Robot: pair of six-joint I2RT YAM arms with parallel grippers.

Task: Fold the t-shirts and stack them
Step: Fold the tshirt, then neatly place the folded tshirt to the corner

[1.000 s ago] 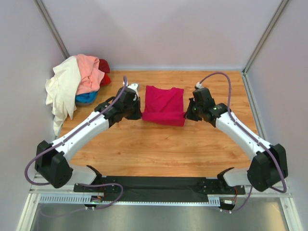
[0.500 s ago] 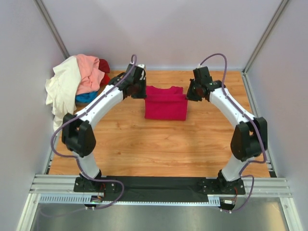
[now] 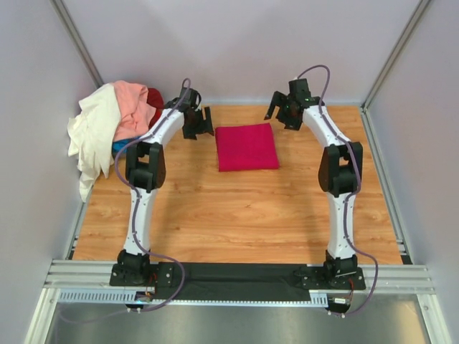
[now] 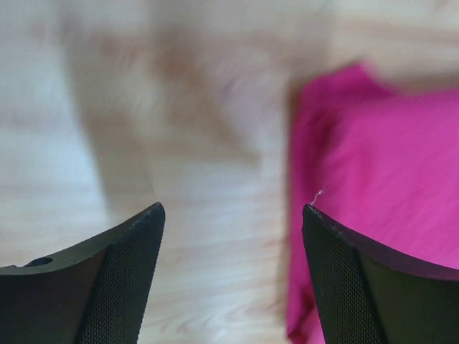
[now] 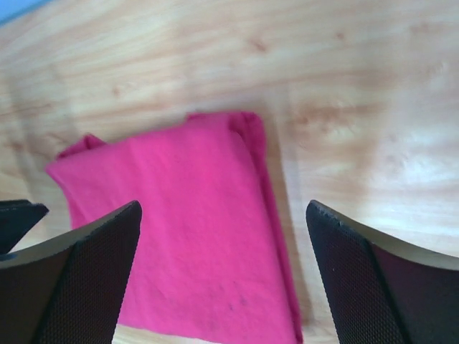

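Pale walls close in a wooden table on three sides, and the clothes sit toward the back of it.

Far left, in the back corner, is a loose heap of t-shirts. A cream-white shirt spills down the front and hangs over the table's left edge. A salmon pink shirt lies on top, a red shirt pokes out behind it, and a strip of a blue shirt shows underneath (only a sliver, so I can't say how it lies).

Next along, the left arm reaches far back, and the left gripper hangs between the heap and the folded shirt, just beside that shirt's back left corner. Its fingers are spread wide with nothing between them. The left wrist camera shows bare wood in the gap and pink cloth at the right finger.

In the middle of the back half lies the magenta shirt, folded into a neat, flat, nearly square block, with nothing gripping it.

To the right, the right gripper sits near the shirt's back right corner, clear of the cloth. It is also spread wide and empty, and its own camera looks down on the fold's doubled edge.
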